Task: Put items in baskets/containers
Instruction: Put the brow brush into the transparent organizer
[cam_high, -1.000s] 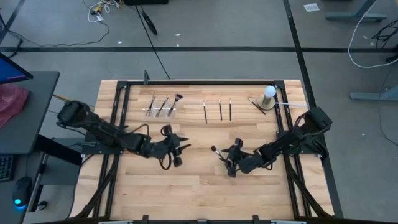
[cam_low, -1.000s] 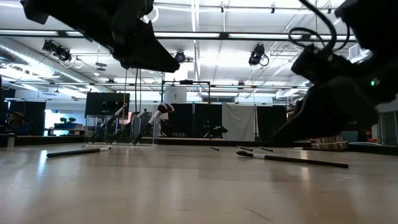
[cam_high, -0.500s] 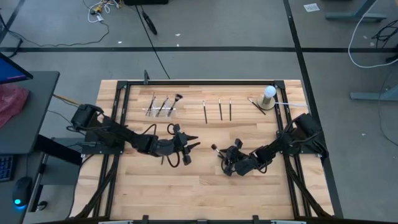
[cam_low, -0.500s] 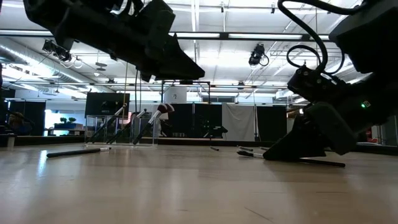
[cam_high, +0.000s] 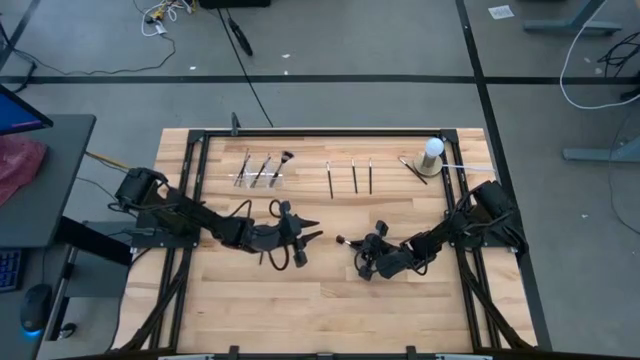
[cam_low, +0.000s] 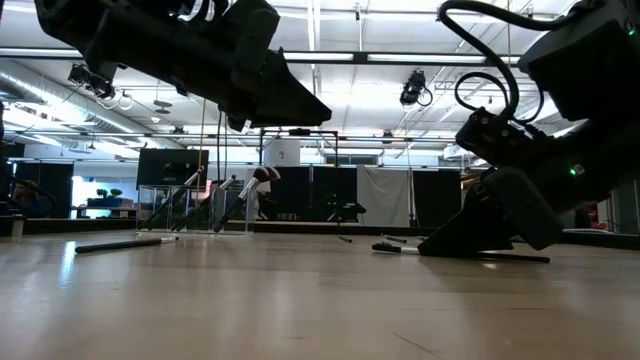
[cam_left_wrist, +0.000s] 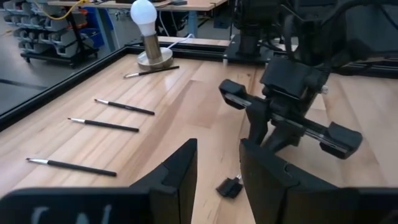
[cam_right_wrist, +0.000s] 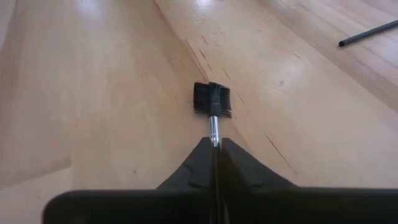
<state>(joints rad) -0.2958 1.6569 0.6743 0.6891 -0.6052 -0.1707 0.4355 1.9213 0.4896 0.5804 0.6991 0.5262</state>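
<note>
High view, going left to right: we count approx three brushes standing in the clear holder (cam_high: 262, 172) near the table's far edge, so that part looks done. Three more brushes (cam_high: 351, 176) lie in a row to its right, and one or two by the bulb lamp (cam_high: 432, 150), so several are left. The left gripper (cam_high: 313, 234) hovers mid-table, fingers apart w/ nothing between them. The right gripper (cam_high: 358, 252) sits low at the table, pinched tight on a comb-headed brush (cam_high: 343, 241).

Right wrist view gives what the overhead can't: the brush head (cam_right_wrist: 212, 98) is a flat dark comb, stem clamped between the closed fingers. Low view shows that brush's tip just at the wood, and another brush (cam_low: 125, 243) lying at left.
</note>
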